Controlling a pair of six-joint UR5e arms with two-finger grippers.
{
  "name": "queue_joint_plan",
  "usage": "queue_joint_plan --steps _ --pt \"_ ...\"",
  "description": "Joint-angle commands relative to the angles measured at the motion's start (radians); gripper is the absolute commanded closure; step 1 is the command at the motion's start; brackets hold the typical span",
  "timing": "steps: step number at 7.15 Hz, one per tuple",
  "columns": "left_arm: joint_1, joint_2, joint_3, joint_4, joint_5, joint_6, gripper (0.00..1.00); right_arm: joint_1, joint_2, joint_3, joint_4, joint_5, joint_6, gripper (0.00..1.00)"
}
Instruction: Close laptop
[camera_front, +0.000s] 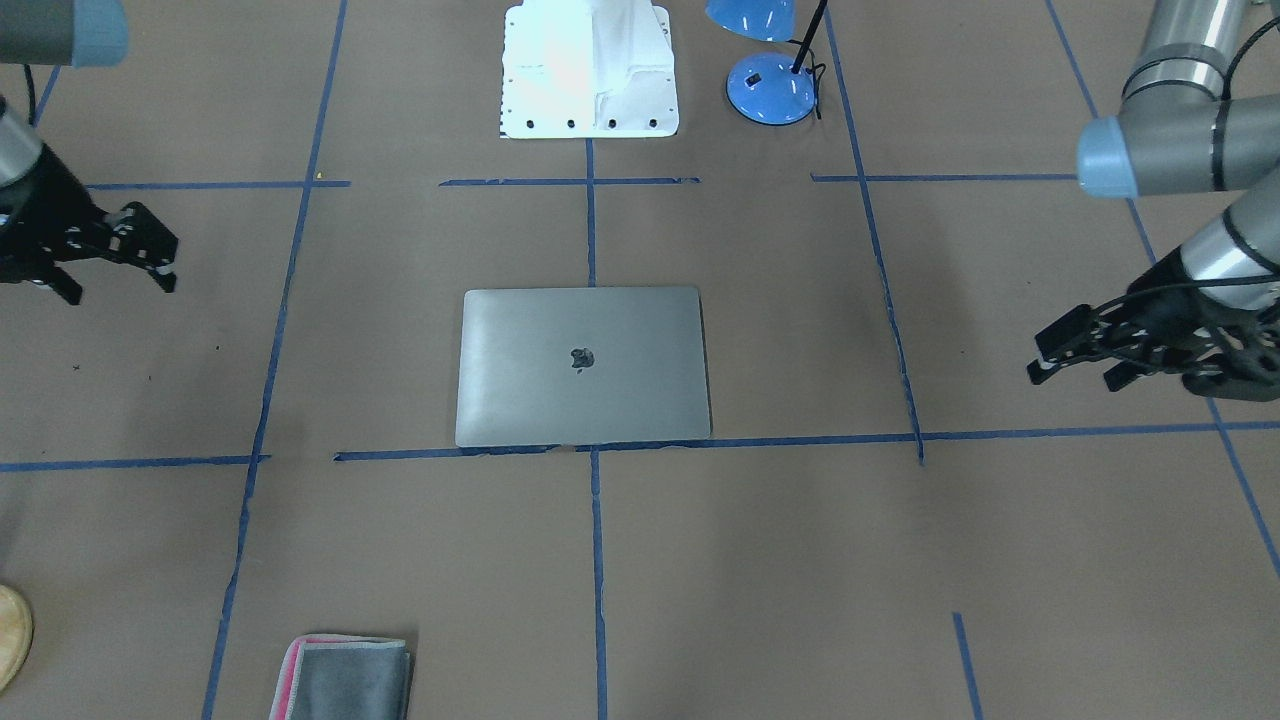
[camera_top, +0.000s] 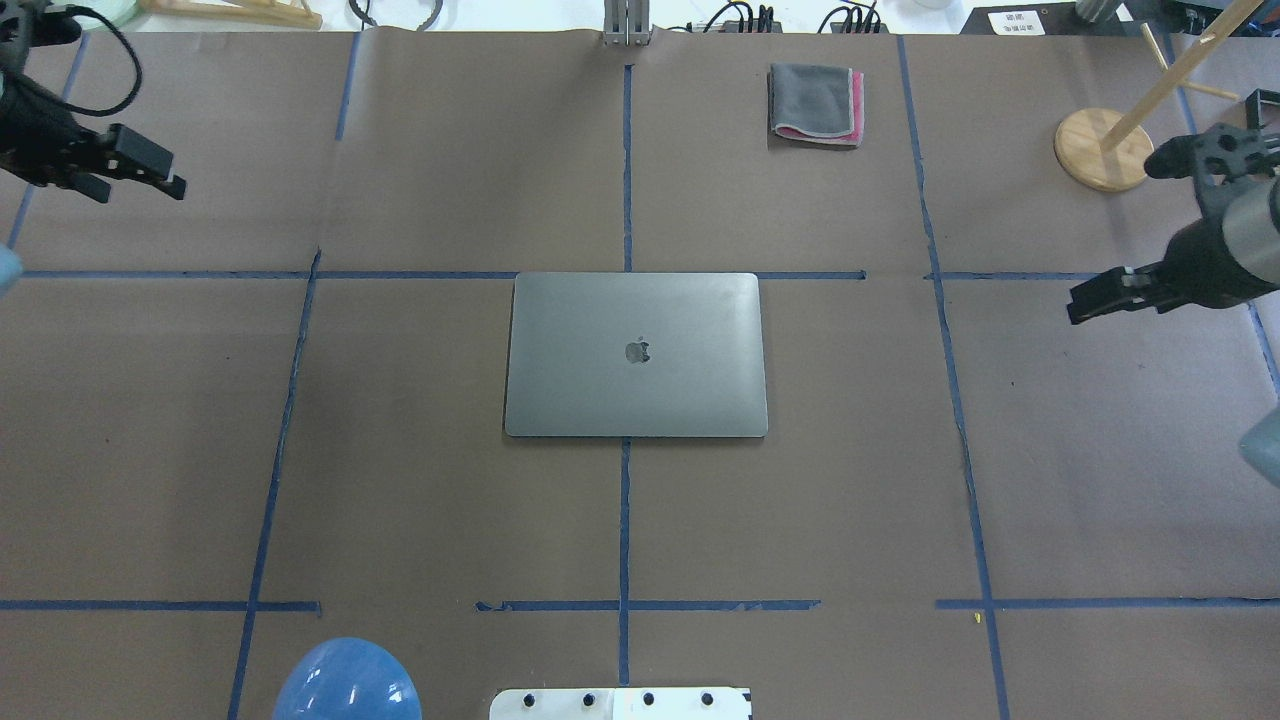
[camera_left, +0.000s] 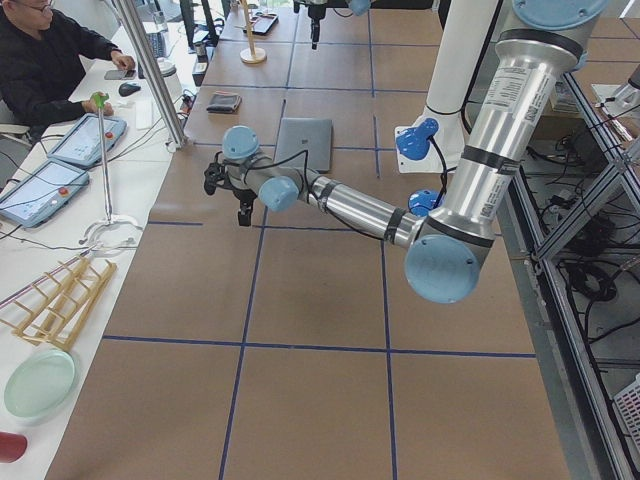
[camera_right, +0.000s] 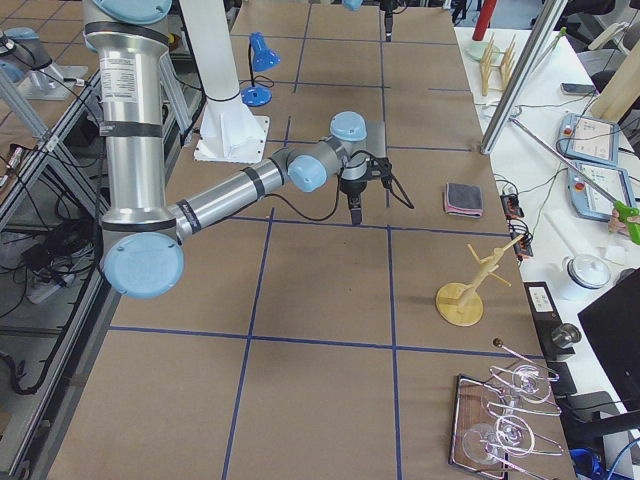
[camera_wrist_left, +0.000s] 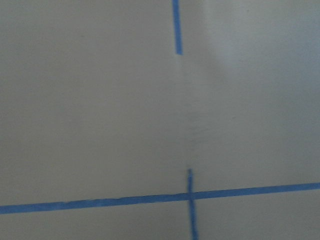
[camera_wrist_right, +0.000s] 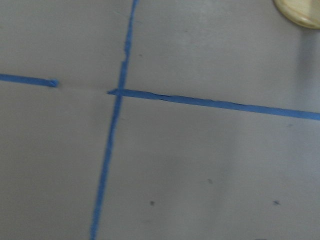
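The space-grey laptop (camera_front: 583, 367) lies flat in the middle of the table with its lid down and the apple logo facing up; it also shows in the overhead view (camera_top: 636, 354). My left gripper (camera_front: 1078, 366) hovers open and empty far off to the laptop's side, at the left edge of the overhead view (camera_top: 140, 180). My right gripper (camera_front: 118, 282) hovers open and empty far off on the other side, at the right of the overhead view (camera_top: 1085, 300). Neither touches the laptop. Both wrist views show only bare table and blue tape, apart from the edge of a wooden stand's round base in the right one.
A folded grey cloth with a pink edge (camera_top: 815, 103) lies at the table's far side. A blue desk lamp (camera_front: 770, 85) stands by the white robot base (camera_front: 588, 70). A wooden stand's round base (camera_top: 1100, 150) sits near the right gripper.
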Motion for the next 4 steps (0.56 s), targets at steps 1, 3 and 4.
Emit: queue_joint_plan --steps 1,3,4 --pt "-0.165 0.161 0.017 0.016 -0.002 0.379 0.00 0.217 -0.115 -0.062 -0.008 0.089 -0.370 0.00" --pt "-0.328 0.167 0.039 0.320 0.002 0.749 0.00 0.441 -0.119 -0.234 -0.017 0.165 -0.737 0.00" --pt "-0.358 0.173 0.051 0.390 0.000 0.811 0.00 0.484 -0.128 -0.269 -0.017 0.186 -0.757 0.00"
